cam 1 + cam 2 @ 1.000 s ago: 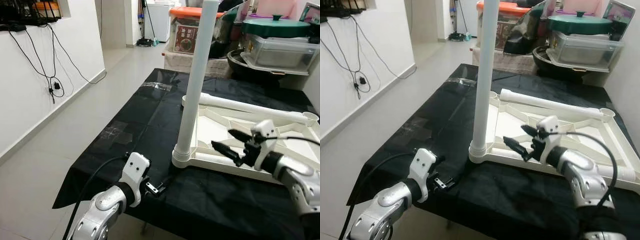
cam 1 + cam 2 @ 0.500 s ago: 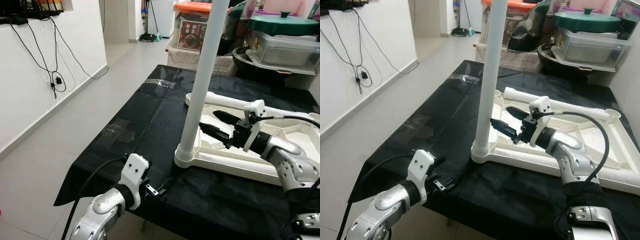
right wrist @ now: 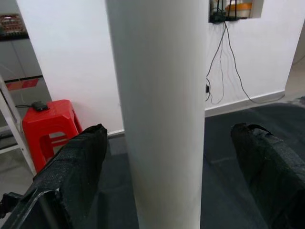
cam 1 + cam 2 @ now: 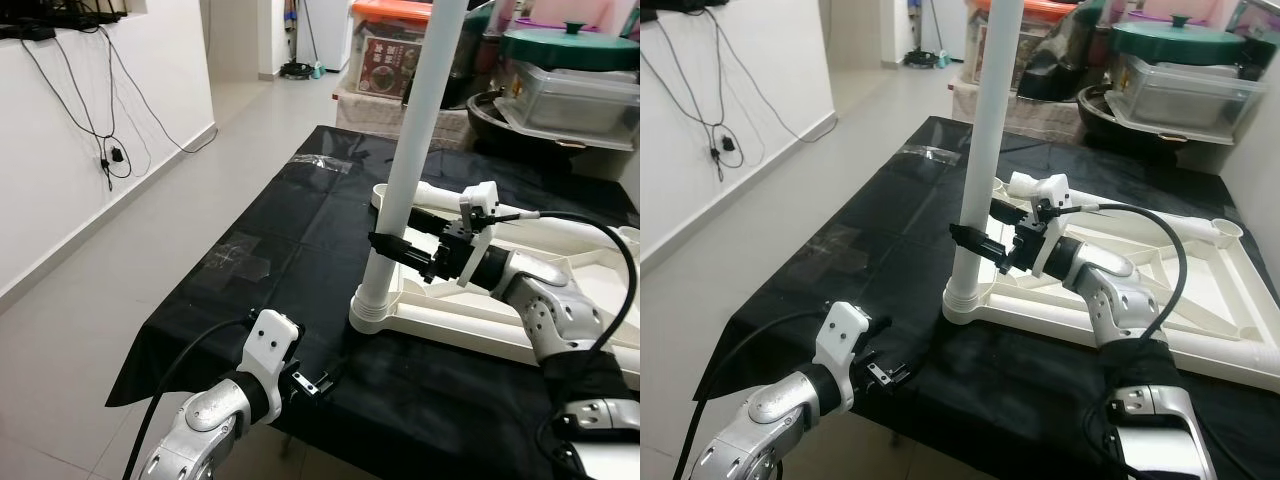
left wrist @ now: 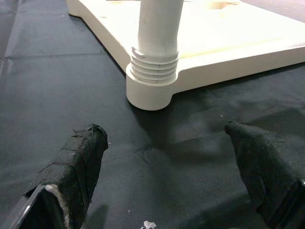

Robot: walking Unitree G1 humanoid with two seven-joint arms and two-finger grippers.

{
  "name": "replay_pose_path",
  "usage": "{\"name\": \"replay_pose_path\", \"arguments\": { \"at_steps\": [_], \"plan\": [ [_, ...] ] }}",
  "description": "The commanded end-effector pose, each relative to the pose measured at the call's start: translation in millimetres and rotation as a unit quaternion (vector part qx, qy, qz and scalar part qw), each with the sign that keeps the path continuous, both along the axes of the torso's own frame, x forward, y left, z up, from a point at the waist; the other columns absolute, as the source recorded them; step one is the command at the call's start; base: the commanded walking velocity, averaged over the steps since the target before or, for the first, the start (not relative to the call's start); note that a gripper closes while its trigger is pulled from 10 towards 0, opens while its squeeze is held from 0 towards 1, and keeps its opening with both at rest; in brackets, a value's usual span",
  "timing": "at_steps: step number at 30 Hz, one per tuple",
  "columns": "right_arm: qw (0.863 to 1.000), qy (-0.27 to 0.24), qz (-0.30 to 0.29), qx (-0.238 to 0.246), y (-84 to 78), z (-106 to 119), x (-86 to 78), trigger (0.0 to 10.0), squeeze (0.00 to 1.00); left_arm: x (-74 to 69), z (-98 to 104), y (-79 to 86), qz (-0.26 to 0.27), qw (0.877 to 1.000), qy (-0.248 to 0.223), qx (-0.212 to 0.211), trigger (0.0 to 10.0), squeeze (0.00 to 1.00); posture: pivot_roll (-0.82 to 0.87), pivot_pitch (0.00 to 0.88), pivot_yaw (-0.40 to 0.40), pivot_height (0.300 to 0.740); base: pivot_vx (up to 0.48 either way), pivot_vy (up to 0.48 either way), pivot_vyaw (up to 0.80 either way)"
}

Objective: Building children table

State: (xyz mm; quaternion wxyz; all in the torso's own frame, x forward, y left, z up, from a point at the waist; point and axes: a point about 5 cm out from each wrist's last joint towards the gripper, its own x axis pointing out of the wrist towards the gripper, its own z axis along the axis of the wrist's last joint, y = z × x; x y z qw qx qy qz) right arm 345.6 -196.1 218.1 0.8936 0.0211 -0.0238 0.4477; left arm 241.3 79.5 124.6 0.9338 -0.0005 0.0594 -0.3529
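The right arm reaches across the upturned white table frame point(image 4: 560, 320), its right gripper point(image 4: 973, 240) spread around the upright white leg point(image 4: 412, 150) low on the shaft. The left gripper point(image 5: 167, 157) hovers open over the black cloth point(image 4: 260, 250), facing the leg's threaded socket point(image 5: 153, 71). The right wrist view reveals a red stool point(image 3: 45, 126) behind.

Silver arms with white wrist housings, black cables, and black cloth-wrapped fingers point(image 5: 76, 162).

White leg point(image 4: 412, 160) upright in upturned tabletop point(image 4: 560, 330)
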Motion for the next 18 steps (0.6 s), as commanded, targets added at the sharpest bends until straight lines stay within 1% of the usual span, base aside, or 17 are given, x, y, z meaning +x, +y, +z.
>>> {"name": "replay_pose_path", "arguments": {
  "at_steps": [1, 9, 11, 14, 17, 18],
  "plan": [
    [1.0, -0.007, 0.01, -0.003, 6.6, 2, 3.5, 10.0, 0.0, -2.3, -2, -0.7, -0.004, 1.0, 0.009, 0.003, 10.0, 0.0, 0.12, 0.027, -0.082, 0.74, 0.0, 0.0, 0.0],
    [0.999, -0.018, 0.027, 0.008, 23.1, 11, 13.0, 10.0, 0.0, -2.7, -2, -1.0, -0.002, 1.0, 0.01, 0.002, 10.0, 0.0, 0.12, 0.029, -0.087, 0.74, 0.0, 0.0, 0.0],
    [0.999, -0.018, 0.027, 0.008, 23.1, 11, 13.0, 10.0, 0.0, -2.7, -2, -1.0, -0.002, 1.0, 0.01, 0.002, 10.0, 0.0, 0.12, 0.029, -0.087, 0.74, 0.0, 0.0, 0.0],
    [0.999, -0.024, 0.034, 0.012, 29.9, 14, 16.0, 10.0, 0.0, -2.3, -2, -1.4, -0.001, 1.0, 0.01, 0.002, 10.0, 0.0, 0.13, 0.031, -0.088, 0.74, 0.0, 0.0, 0.0],
    [0.999, -0.024, 0.035, 0.015, 31.2, 14, 16.8, 10.0, 0.0, -2.4, -2, -1.6, -0.001, 1.0, 0.01, 0.002, 10.0, 0.0, 0.12, 0.032, -0.089, 0.74, 0.0, 0.0, 0.0],
    [0.999, -0.024, 0.035, 0.016, 33.1, 14, 17.4, 2.9, 0.0, -2.4, -2, -1.8, -0.001, 1.0, 0.01, 0.002, 10.0, 0.0, 0.12, 0.034, -0.089, 0.74, 0.0, 0.0, 0.0]
  ]
}}
